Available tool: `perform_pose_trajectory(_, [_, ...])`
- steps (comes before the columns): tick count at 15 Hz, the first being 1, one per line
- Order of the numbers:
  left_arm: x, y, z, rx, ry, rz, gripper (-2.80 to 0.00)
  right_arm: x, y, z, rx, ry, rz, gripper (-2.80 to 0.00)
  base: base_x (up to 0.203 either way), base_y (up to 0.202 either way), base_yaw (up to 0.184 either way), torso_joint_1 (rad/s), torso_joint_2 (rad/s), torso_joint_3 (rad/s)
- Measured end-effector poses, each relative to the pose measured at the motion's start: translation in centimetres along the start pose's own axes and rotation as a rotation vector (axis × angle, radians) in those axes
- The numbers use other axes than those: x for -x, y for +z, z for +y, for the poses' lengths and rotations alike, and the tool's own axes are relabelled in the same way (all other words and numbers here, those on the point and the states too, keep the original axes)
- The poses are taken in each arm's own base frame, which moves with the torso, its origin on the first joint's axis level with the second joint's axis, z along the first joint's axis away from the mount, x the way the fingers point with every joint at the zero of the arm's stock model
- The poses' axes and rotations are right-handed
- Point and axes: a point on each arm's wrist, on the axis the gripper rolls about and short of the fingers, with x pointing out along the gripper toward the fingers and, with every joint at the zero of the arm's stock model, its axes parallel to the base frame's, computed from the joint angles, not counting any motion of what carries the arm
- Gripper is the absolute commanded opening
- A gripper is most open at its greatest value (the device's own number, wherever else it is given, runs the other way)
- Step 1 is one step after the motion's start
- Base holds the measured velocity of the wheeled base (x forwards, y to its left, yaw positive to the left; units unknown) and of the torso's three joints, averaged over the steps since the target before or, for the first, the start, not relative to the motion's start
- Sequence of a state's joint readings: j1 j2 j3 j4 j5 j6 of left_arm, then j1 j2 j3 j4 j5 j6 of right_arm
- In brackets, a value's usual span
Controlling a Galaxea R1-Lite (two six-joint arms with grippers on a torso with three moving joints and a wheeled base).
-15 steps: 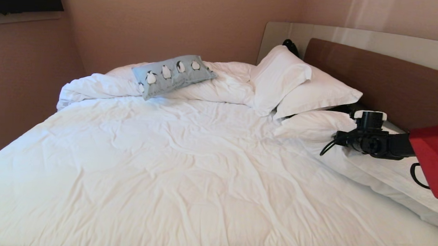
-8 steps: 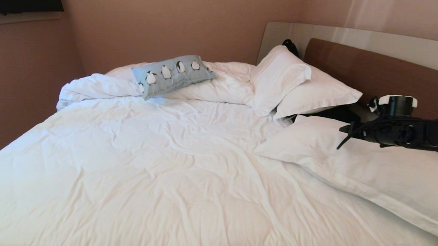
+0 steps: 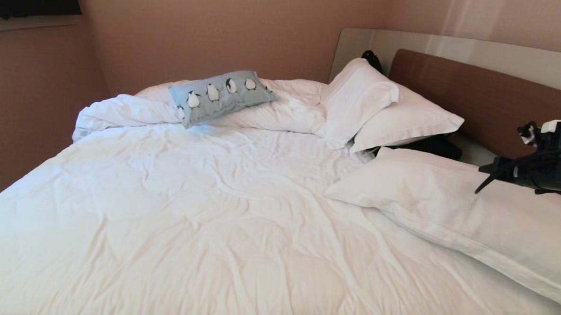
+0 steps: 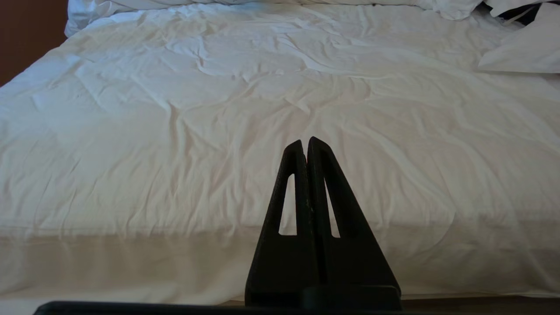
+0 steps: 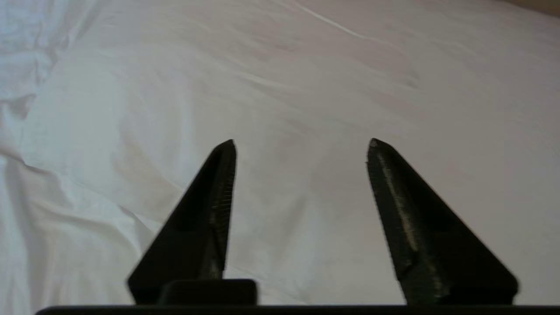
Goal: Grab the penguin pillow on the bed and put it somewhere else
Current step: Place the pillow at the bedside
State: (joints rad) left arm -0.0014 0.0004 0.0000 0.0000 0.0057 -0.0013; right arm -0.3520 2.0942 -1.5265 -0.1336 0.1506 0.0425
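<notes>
The penguin pillow [image 3: 221,95], light blue with a row of penguins, lies on the bunched duvet at the far left of the bed [image 3: 212,211]. No gripper touches it. My right arm [image 3: 540,164] hangs at the right edge of the head view, above a large white pillow [image 3: 458,208] and far from the penguin pillow. In the right wrist view my right gripper [image 5: 302,142] is open, with only white fabric [image 5: 280,87] below it. My left gripper [image 4: 305,142] is shut and empty, low at the near edge of the bed [image 4: 175,131].
Two white pillows [image 3: 372,104] lean on the brown headboard [image 3: 477,95] at the back right. A dark object [image 3: 372,57] sits behind them and dark items [image 3: 428,144] lie between the pillows. Walls close in on the left and back.
My right arm has pulled back toward the right edge and risen. The large white pillow now lies flat and uncovered. The penguin pillow has not moved.
</notes>
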Motion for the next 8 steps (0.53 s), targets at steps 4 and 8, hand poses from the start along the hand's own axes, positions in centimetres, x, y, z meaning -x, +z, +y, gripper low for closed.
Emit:
perform_pose_trajectory(4, [0.0, 0.0, 0.0, 0.000, 0.000, 0.000, -2.80, 2.9, 0.0, -4.6, -0.131, -0.036, -0.009, -2.80, 0.000, 0.000, 0.000, 0.000, 0.00, 0.000])
perform_pose_trajectory(8, [0.0, 0.0, 0.0, 0.000, 0.000, 0.000, -2.80, 6.4, -3.3, -11.2, -0.397, -0.079, 0.050, -2.80, 0.000, 0.000, 0.000, 0.000, 0.00, 0.000])
